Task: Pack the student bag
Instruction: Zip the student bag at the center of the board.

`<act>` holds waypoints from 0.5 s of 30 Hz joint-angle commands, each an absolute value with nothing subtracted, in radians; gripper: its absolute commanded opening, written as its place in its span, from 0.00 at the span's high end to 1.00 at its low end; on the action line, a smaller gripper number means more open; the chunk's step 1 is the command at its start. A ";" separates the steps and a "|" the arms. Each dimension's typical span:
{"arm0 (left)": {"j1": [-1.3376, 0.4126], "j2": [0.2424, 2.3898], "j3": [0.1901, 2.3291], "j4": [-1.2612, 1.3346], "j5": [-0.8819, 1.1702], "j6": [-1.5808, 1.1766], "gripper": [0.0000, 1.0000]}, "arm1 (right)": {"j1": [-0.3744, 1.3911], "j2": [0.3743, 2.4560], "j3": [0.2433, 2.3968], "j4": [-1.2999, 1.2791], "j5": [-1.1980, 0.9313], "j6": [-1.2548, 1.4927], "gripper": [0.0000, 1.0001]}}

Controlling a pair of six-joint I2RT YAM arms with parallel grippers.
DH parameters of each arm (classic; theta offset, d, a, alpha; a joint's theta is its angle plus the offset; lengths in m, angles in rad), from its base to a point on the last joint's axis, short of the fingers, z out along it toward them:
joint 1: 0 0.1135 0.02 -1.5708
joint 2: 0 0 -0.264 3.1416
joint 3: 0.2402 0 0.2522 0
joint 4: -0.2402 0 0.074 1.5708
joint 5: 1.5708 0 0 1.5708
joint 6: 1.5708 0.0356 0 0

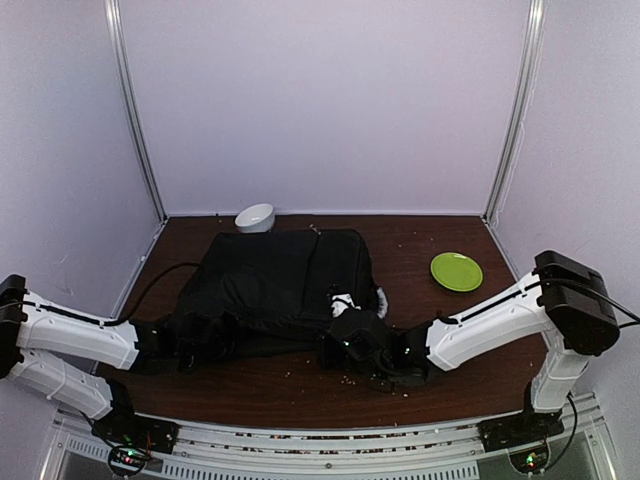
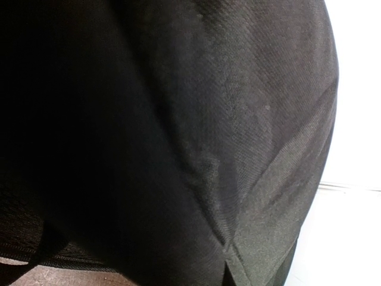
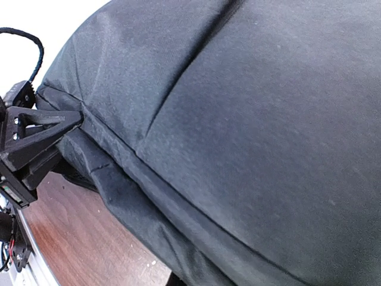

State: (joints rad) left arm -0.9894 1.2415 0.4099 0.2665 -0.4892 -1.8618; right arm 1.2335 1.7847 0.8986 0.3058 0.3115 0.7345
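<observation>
**Position.** I am finding the student bag (image 1: 275,280) lying flat at the middle of the table (image 1: 250,388), with its pale handle (image 1: 343,302) turned toward the right arm.

**Tools.** The left gripper (image 1: 212,338) is sitting at the bag's near left corner and the right gripper (image 1: 345,338) beside the handle. Both have their jaws together. The wrist views are showing mostly black fabric and, in the right one, a gripper finger at the bag's edge, so I cannot tell whether either is pinching cloth or merely resting against it.

**Progress.** I am judging the packing as barely begun. No opening is showing in the bag. A white bowl (image 1: 255,216) is sitting just beyond its far edge and a green plate (image 1: 457,271) well off to the right, both outside it.

**Remaining.** Probably opening the bag, loading it and closing it.
</observation>
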 commanded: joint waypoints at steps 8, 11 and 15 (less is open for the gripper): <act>-0.995 1.265 0.396 0.294 -0.502 -1.899 1.00 | 1.236 1.677 0.783 0.230 0.345 0.740 1.00; -0.990 1.264 0.394 0.286 -0.503 -1.899 1.00 | 1.236 1.650 0.749 0.213 0.353 0.751 1.00; -0.985 1.260 0.393 0.274 -0.507 -1.899 1.00 | 1.236 1.606 0.711 0.179 0.383 0.768 1.00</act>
